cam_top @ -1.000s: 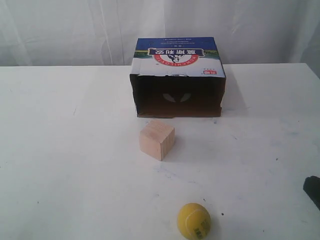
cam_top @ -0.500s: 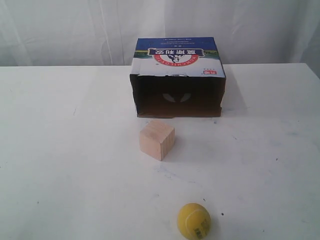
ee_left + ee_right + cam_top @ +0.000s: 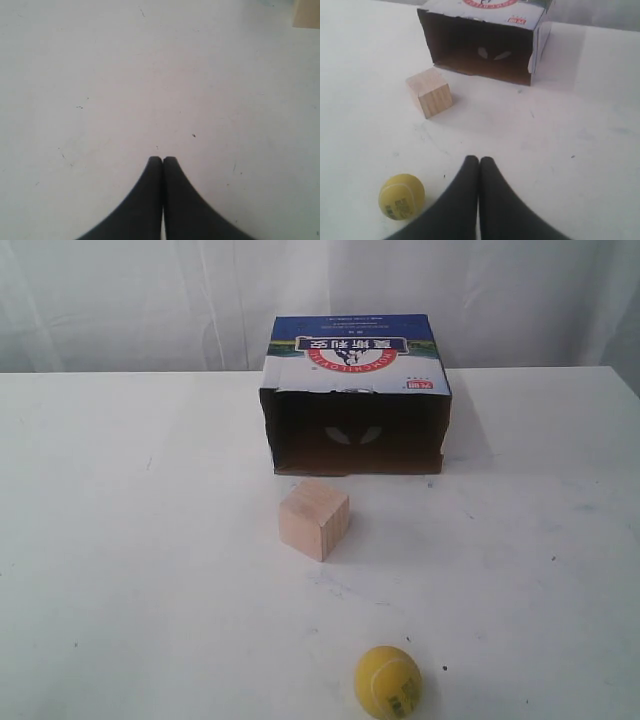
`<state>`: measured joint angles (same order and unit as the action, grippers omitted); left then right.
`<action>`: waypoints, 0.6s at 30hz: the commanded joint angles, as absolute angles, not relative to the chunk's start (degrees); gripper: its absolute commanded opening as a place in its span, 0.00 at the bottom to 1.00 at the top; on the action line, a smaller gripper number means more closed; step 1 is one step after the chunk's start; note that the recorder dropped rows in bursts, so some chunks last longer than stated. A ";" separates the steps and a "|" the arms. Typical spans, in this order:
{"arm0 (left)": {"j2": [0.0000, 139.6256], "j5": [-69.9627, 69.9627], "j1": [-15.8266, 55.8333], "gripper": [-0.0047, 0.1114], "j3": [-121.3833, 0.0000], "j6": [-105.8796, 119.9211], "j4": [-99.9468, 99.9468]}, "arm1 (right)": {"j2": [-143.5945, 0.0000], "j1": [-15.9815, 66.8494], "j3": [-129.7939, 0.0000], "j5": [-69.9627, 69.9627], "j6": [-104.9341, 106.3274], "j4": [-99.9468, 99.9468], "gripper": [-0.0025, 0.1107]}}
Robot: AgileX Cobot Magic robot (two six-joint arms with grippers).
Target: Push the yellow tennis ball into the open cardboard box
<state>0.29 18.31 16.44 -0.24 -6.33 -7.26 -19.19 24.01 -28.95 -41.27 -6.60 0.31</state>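
The yellow tennis ball [image 3: 388,682] rests near the table's front edge, its printed label facing the camera; the right wrist view also catches the ball [image 3: 401,196]. The open cardboard box [image 3: 354,400] lies at the back with its dark opening facing forward, and the box [image 3: 485,42] shows in the right wrist view too. My right gripper [image 3: 479,160] is shut and empty, high above the table and away from the ball. My left gripper [image 3: 163,160] is shut over bare table. Neither gripper appears in the exterior view.
A pale wooden cube [image 3: 314,519] stands between the ball and the box opening, slightly left of the ball; the cube [image 3: 429,92] is seen from the right wrist, and a corner of the cube [image 3: 306,14] from the left wrist. White curtain hangs behind the white table [image 3: 120,540].
A dark part of the right arm, at the right edge of the exterior view one second ago, has left that view. Ball, cube and box have not moved.
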 commanded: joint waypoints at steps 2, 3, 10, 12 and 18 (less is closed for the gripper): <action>0.00 19.31 16.73 0.04 0.00 -6.20 -7.38 | -30.41 23.93 -33.08 -44.24 -6.88 5.05 0.02; 0.00 19.31 16.73 0.04 0.00 -6.20 -7.38 | -32.65 24.04 -34.03 -45.09 -6.88 5.82 0.02; 0.00 19.31 16.73 0.04 0.00 -6.20 -7.38 | -49.50 33.94 -41.51 -46.83 -3.43 5.46 0.02; 0.00 19.31 16.73 0.04 0.00 -6.20 -7.38 | -54.21 38.07 -42.76 -46.37 -3.43 5.09 0.02; 0.00 19.31 16.73 0.04 0.00 -6.20 -7.38 | -68.67 49.33 -43.32 -41.14 -4.35 4.31 0.02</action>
<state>0.29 18.31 16.44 -0.24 -6.33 -7.26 -65.55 47.09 -42.83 -43.21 -4.30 4.93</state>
